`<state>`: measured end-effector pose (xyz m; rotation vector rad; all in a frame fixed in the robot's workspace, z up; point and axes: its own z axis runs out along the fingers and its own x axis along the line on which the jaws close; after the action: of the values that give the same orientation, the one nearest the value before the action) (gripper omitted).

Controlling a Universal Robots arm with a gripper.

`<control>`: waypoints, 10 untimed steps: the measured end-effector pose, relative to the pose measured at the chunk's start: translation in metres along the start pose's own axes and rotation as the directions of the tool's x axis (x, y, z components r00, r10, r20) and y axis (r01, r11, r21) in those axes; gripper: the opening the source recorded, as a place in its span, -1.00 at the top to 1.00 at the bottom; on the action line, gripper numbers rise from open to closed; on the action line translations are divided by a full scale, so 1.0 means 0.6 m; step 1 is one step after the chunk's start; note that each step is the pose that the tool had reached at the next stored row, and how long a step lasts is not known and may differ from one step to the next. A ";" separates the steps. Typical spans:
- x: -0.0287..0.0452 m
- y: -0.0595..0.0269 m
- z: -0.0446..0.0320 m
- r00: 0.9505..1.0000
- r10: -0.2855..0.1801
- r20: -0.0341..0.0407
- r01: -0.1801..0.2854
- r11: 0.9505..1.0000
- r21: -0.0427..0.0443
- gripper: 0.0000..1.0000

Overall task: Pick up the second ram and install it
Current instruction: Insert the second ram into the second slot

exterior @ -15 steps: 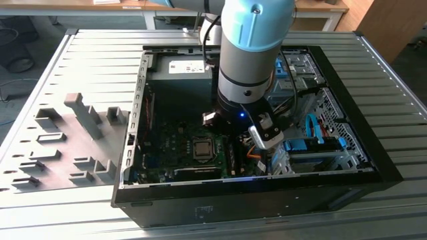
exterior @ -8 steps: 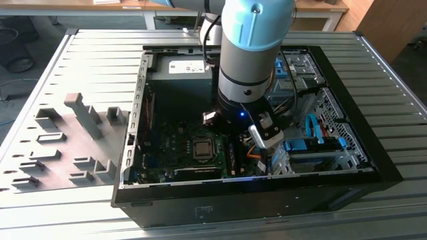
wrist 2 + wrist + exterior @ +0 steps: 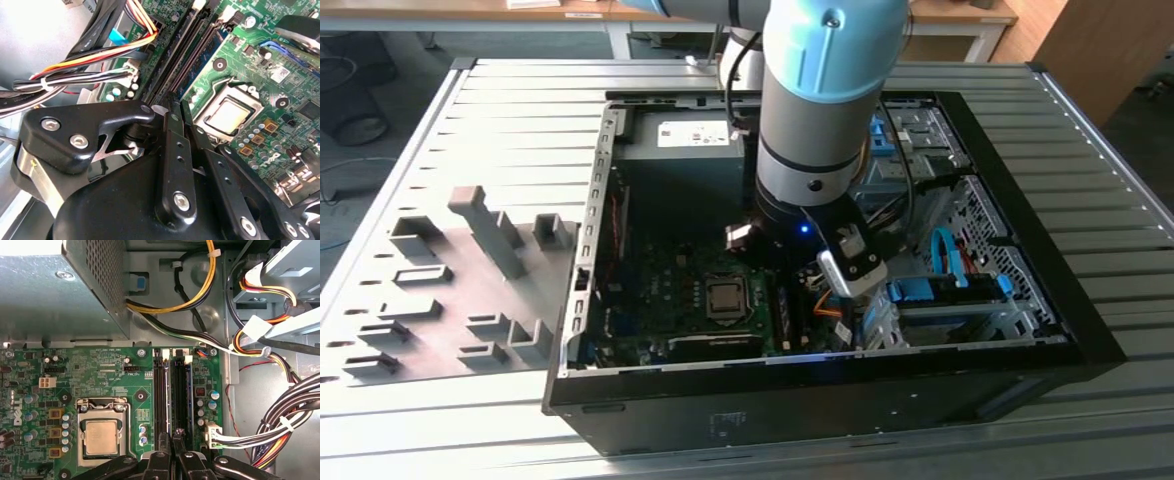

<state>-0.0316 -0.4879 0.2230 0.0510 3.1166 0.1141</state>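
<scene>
My gripper [image 3: 179,106] [image 3: 171,436] hangs low inside the open computer case [image 3: 1067,330], right over the middle of the long dark memory slots [image 3: 165,395] [image 3: 186,50]. Its two black fingers [image 3: 172,130] stand close together with only a hairline gap, in line with the slots. The second ram is hidden: I cannot tell it apart from the dark slots under the fingertips, nor whether anything sits between the fingers. In the exterior view the arm [image 3: 821,120] covers the slot area of the green motherboard [image 3: 674,290].
The processor socket [image 3: 101,436] [image 3: 227,115] lies beside the slots. Bundled cables [image 3: 280,435] [image 3: 80,75] run on their other side. A metal power supply box [image 3: 50,295] sits beyond the board. A grey slotted holder [image 3: 467,280] lies outside the case at the exterior view's left.
</scene>
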 end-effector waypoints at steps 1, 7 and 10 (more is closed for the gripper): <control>0.000 0.000 0.000 1.000 -0.002 0.000 0.002 1.000 0.001 0.73; 0.000 0.000 0.003 1.000 -0.005 0.000 0.005 1.000 0.002 0.73; 0.000 0.000 0.005 1.000 -0.005 0.000 0.005 1.000 0.002 0.73</control>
<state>-0.0314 -0.4875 0.2200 0.0428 3.1170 0.1107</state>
